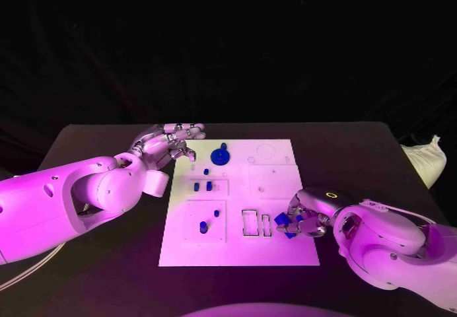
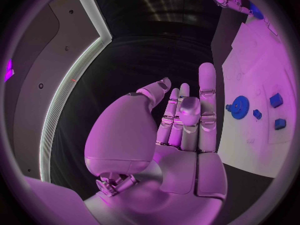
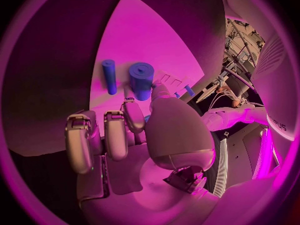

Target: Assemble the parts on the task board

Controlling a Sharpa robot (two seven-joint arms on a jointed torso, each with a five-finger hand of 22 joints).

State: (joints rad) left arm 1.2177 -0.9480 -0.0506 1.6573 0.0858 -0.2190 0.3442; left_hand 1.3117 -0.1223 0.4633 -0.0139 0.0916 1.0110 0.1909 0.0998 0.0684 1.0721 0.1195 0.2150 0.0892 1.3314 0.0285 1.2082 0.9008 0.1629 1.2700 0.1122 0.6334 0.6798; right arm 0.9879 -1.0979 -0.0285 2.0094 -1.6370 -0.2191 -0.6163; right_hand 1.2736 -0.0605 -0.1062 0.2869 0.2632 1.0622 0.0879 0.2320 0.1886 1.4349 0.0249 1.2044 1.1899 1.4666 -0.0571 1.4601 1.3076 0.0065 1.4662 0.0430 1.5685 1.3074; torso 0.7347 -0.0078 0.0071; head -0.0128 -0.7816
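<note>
Task board (image 1: 276,251), flat white plate; toothed blue gear (image 1: 220,156) on it

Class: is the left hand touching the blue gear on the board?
Apart. In the left wrist view, bare task board lies between the left hand and the blue gear.

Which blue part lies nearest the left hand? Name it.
The blue gear at the task board's far edge, just beside the left hand; the other parts sit nearer the robot.
</note>
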